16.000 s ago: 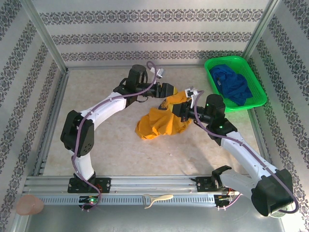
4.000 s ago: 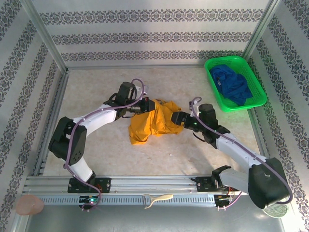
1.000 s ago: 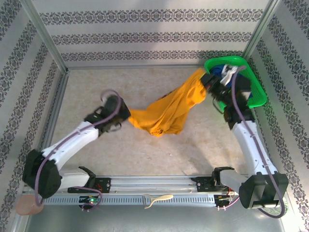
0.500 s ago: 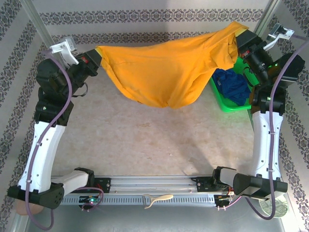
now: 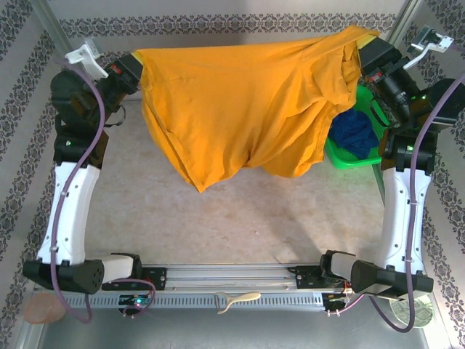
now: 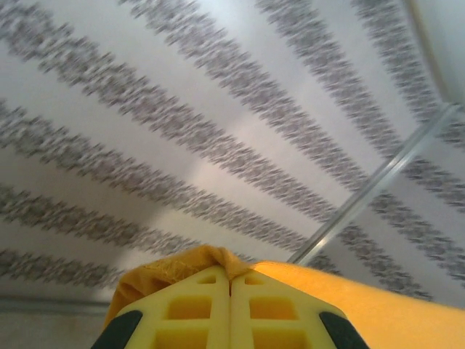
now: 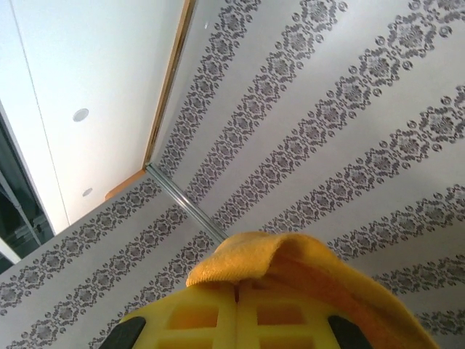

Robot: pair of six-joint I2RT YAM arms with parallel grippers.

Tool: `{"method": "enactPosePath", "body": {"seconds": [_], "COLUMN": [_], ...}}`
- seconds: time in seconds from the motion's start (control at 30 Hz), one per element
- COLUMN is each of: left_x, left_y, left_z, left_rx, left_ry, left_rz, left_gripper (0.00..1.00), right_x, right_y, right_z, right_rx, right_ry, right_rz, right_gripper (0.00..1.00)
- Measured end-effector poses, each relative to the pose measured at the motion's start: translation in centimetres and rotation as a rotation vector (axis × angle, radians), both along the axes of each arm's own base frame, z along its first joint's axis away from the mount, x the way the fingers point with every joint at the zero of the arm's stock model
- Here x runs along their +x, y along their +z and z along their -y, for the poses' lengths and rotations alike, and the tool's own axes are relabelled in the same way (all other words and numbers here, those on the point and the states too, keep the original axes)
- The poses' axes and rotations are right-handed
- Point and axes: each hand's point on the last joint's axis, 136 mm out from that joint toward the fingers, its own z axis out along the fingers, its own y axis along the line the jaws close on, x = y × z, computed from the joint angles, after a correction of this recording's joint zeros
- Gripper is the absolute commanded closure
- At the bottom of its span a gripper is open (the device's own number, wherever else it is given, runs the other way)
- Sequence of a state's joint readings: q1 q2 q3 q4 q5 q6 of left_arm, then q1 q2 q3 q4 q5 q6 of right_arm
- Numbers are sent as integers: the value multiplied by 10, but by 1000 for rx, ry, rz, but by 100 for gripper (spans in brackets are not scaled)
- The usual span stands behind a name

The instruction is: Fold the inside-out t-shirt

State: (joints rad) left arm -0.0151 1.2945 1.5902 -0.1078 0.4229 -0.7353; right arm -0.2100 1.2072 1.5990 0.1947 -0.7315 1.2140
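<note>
T-shirt (image 5: 247, 109) stretched aloft, left gripper (image 5: 134, 69) and right gripper (image 5: 361, 52) clamped on corners

matt cloth t-shirt (image 5: 240, 102), glossy green plastic basket (image 5: 353, 161), matt speckled tabletop (image 5: 254, 214)

I'm working in what looks like a robotics lab test cell rather than anyone's home. The work table (image 5: 218, 218) is boxed in by flat panels (image 5: 218, 25) papered with a repeating damask stripe, and these stand between bare aluminium posts (image 5: 45, 20). A slotted metal rail (image 5: 232, 280) runs along the near edge, carrying wiring and a green indicator light (image 5: 134, 299). Through the right wrist camera I can see past the panels to a plain white ceiling (image 7: 80, 58) with recessed lights (image 7: 81, 115).
</note>
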Motion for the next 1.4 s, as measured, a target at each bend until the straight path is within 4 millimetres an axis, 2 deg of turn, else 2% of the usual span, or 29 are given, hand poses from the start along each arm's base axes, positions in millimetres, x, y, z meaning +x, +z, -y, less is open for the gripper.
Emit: {"method": "enactPosePath", "body": {"seconds": [0.07,0.1,0.2,0.27,0.3,0.37,0.43,0.47,0.6,0.7,0.8,0.9,1.0,1.03,1.07,1.1,1.13,1.17,1.2,1.23,1.3,1.4], "left_x": [28,44,74,75,71,62,47,37,-16,-41,-42,-37,-35,-34,-33,-30,-28,-26,-24,-21,-16,-12], "left_y": [-37,-62,-137,-170,-178,-176,-161,-152,-122,-130,-148,-166,-178,-179,-179,-178,-176,-174,-173,-172,-169,-172], "left_z": [-8,-13,-25,-24,-19,-6,21,40,144,200,237,264,283,287,292,296,300,302,302,300,294,266], "left_rx": [-6,-12,-34,-43,-44,-31,-1,21,121,186,237,268,280,280,271,263,254,243,233,221,205,177], "left_ry": [7,11,20,6,-13,-61,-140,-193,-490,-658,-748,-808,-850,-860,-871,-876,-880,-880,-875,-866,-845,-791], "left_rz": [-92,-154,-329,-404,-421,-412,-367,-335,-182,-141,-145,-160,-171,-171,-168,-160,-148,-140,-138,-139,-131,-150], "left_gripper": [55,44,32,30,27,25,24,22,20,19,18,17,16,22,42,69,96,100,100,100,100,100], "right_x": [6,9,16,20,22,26,31,33,30,22,14,6,-1,-2,-3,-5,-6,-6,-5,-4,0,4], "right_y": [-10,-15,-34,-49,-58,-74,-89,-97,-117,-121,-124,-131,-138,-139,-140,-140,-140,-140,-141,-142,-144,-150], "right_z": [-8,-14,-39,-57,-65,-78,-89,-95,-120,-138,-154,-168,-179,-182,-185,-188,-189,-189,-187,-182,-162,-117], "right_rx": [-9,-20,-66,-101,-119,-149,-172,-184,-230,-259,-281,-298,-311,-312,-315,-316,-317,-314,-314,-312,-305,-290], "right_ry": [21,36,97,143,167,208,240,258,320,366,399,419,436,439,443,449,450,448,437,420,365,236], "right_rz": [-25,-39,-81,-114,-132,-163,-193,-209,-241,-230,-220,-224,-233,-235,-235,-235,-235,-238,-232,-234,-239,-243], "right_gripper": [100,100,100,100,100,100,100,100,100,100,100,100,100,100,100,96,73,55,42,36,32,30]}}
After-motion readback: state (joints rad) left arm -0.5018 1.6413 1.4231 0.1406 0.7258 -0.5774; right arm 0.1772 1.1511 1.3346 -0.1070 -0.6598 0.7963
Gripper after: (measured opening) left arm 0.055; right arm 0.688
